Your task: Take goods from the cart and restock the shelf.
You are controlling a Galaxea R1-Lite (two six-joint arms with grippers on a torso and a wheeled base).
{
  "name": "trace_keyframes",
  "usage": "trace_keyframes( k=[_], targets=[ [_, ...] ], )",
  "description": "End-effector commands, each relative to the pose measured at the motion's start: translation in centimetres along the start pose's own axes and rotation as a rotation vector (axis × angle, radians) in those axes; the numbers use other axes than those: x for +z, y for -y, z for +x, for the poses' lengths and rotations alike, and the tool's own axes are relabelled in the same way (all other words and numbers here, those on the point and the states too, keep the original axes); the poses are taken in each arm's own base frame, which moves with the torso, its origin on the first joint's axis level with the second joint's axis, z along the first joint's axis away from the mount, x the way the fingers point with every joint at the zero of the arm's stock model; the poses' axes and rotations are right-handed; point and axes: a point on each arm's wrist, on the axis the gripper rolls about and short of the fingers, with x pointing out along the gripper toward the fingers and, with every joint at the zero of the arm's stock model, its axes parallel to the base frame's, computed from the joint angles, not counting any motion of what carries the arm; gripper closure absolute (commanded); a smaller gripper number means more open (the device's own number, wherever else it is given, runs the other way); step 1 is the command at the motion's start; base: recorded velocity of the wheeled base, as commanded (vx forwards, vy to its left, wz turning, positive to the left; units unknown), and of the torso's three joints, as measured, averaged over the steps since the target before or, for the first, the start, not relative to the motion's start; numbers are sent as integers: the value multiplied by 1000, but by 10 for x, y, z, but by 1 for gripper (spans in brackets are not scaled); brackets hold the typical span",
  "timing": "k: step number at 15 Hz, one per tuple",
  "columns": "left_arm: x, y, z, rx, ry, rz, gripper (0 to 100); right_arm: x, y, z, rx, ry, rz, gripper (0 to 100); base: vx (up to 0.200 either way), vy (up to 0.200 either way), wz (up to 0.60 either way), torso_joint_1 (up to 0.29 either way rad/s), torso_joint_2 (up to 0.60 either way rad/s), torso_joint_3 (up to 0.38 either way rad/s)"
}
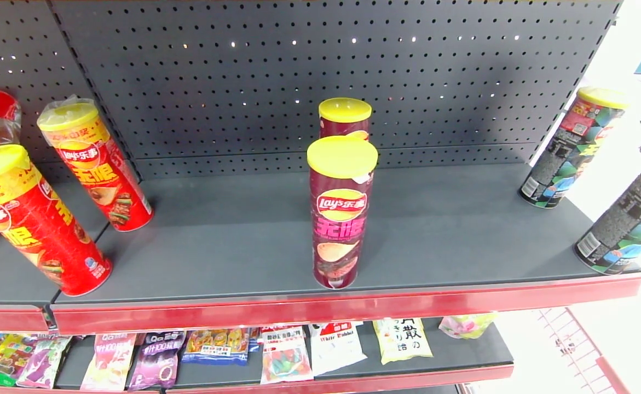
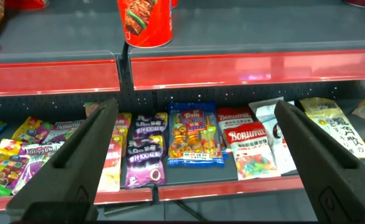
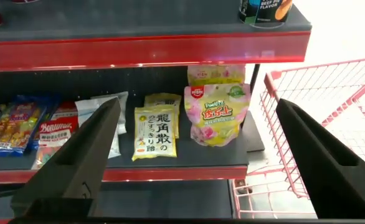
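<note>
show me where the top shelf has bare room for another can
Two bare patches on the top shelf: one between the red cans and the purple cans, one between the purple cans and the black cans. The lower shelf is crowded with snack bags.

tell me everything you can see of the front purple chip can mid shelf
The front purple chip can is a tall maroon tube with a flat yellow lid, pink lettering and a chip picture, seemingly printed cardboard with a plastic lid. It stands upright and closed near the front edge of the grey shelf. A matching can stands close behind; whether they touch is unclear.
</note>
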Motion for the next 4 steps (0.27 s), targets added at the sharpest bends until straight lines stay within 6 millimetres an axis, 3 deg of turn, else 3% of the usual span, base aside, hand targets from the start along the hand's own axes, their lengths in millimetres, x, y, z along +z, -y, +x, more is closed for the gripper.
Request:
trace_keyframes(
  k=[1, 4],
  targets=[
    [0, 0, 0, 1, 0, 0, 0, 0, 0, 0, -1, -1, 0, 0, 0, 0, 0, 0, 0, 0],
    [0, 0, 0, 1, -1, 0, 0, 0, 0, 0, -12, -1, 0, 0, 0, 0, 0, 0, 0, 0]
  ],
)
